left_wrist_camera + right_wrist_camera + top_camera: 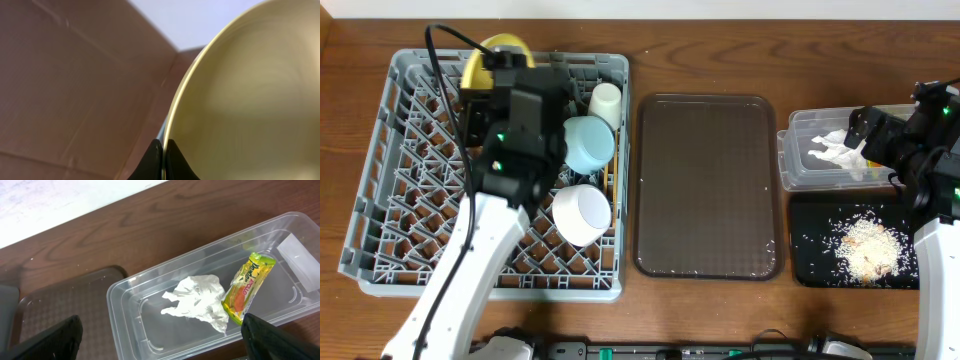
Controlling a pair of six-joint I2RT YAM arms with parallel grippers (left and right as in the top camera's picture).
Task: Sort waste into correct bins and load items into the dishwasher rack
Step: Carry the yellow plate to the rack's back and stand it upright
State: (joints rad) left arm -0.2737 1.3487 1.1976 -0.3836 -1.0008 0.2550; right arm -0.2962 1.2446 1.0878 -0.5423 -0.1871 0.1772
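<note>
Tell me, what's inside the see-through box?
A crumpled white napkin and a yellow-green snack wrapper lie in the clear tub. Anything beneath the napkin is covered.

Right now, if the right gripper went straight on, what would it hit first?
Probably the crumpled napkin in the clear tub, with the snack wrapper beside it. The right gripper is open over them; depth is unclear, so the tub floor could come first.

Yellow plate [478, 68] at back edge of grey rack [380, 220] — blue bowl [588, 143], white cup [582, 212] inside
</note>
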